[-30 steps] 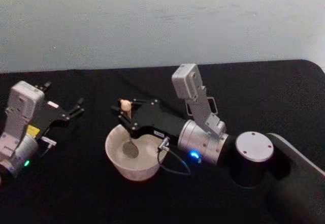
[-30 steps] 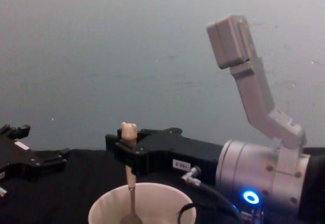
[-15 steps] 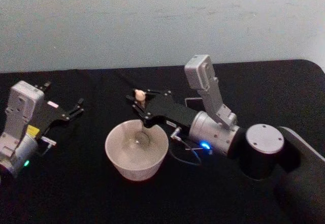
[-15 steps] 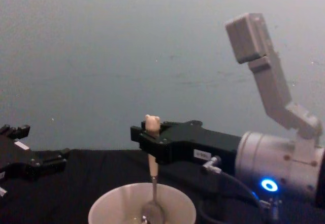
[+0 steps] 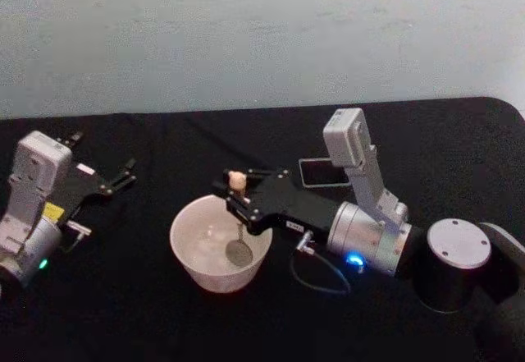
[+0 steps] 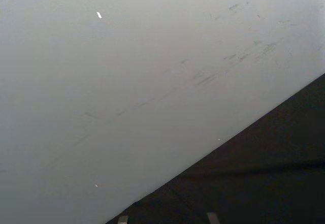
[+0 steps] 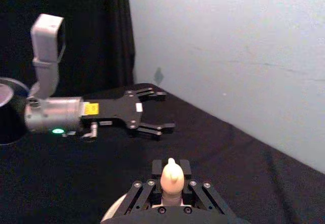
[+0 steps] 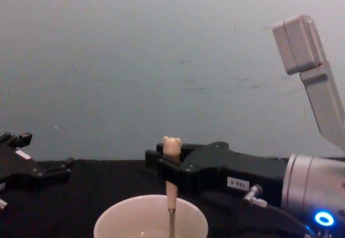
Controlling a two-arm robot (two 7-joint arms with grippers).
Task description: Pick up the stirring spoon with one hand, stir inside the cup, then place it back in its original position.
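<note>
Presently, the cup (image 5: pixel 190 265) sits near the middle of the bench (image 5: pixel 148 329). The spoon (image 5: pixel 239 252) stands upright inside it, its bowl by the 4 o'clock wall, probably for stirring. The right gripper (image 5: pixel 234 194) has its fingers clamped on the handle. The left gripper (image 5: pixel 115 177), fingers apart, is parked at 9 o'clock. Over the last second the spoon has swept rightward from centre-left.

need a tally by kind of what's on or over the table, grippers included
Grippers: 2 (left gripper, right gripper)
Spoon: 1
Cup: 1
Holder: 1
Total: 5
</note>
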